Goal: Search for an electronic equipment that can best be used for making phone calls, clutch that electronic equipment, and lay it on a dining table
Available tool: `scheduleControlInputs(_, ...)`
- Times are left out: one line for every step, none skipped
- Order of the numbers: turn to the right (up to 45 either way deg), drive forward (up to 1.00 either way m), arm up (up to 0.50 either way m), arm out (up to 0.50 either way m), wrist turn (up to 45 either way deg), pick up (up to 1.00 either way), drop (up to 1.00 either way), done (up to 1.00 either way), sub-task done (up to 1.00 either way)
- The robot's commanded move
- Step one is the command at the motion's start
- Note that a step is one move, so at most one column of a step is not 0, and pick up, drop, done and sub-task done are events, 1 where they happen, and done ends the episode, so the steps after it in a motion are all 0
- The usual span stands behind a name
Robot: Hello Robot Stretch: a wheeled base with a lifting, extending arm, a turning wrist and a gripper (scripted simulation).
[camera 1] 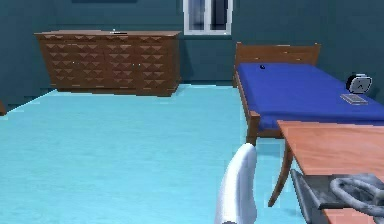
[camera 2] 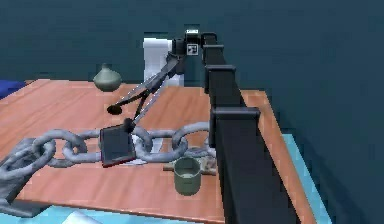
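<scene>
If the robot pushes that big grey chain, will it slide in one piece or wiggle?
Probably wiggle: the chain is separate links, so it would likely bend rather than move as one. The links look thick, so it may be heavy. Lying flat on the wooden table, it seems unlikely to roll.

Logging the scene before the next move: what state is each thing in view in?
hand: stretched down over the table, cannot tell whether it holds anything
dark flat slab: over the chain links at the hand's far end; resting or lifted, cannot tell
chain: lying stretched along the table
mug: upright
vase: upright
dresser: drawers shut
</scene>
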Motion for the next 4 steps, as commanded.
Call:
scheduleControlInputs(0.0, 0.00, 0.00, 0.00, 39.0, 0.00, 0.00, 0.00, 0.00)
scheduleControlInputs(0.0, 0.00, -0.32, 0.00, 0.0, 0.00, 0.00, 0.00, 0.00)
scheduleControlInputs(0.0, 0.00, 0.00, 0.00, 0.0, 0.00, 1.00, 0.00, 0.00)
scheduleControlInputs(0.0, 0.00, 0.00, -0.10, 0.0, 0.00, 0.00, 0.00, 0.00)
